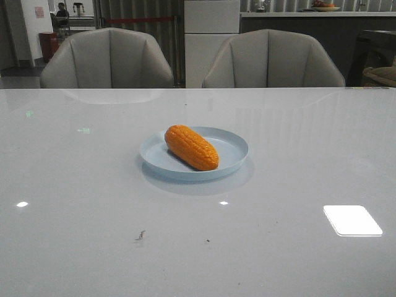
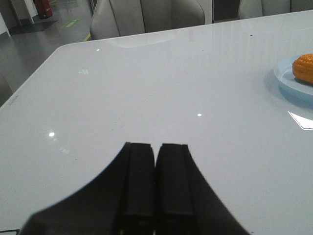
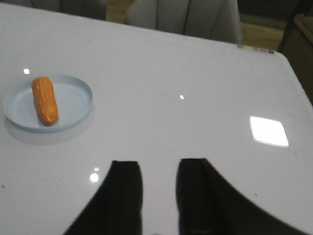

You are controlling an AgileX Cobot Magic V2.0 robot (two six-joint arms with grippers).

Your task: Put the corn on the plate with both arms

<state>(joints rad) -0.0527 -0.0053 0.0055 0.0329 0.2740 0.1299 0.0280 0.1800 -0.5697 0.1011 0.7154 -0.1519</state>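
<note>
Your corn [image 1: 191, 147] lies on the plate [image 1: 232, 159]; left gripper [image 2: 156, 161] pressed together, right gripper [image 3: 159, 178] spread apart, both well off the plate.

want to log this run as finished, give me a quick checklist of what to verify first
1. Corn lies on the plate: ok.
2. Corn inside the rim, not overhanging: ok.
3. Left gripper shut, holding nothing: ok.
4. Right gripper open, holding nothing: ok.
5. Both grippers apart from the plate: ok in the wrist views.
6. Plate flat on the table: ok.
</note>
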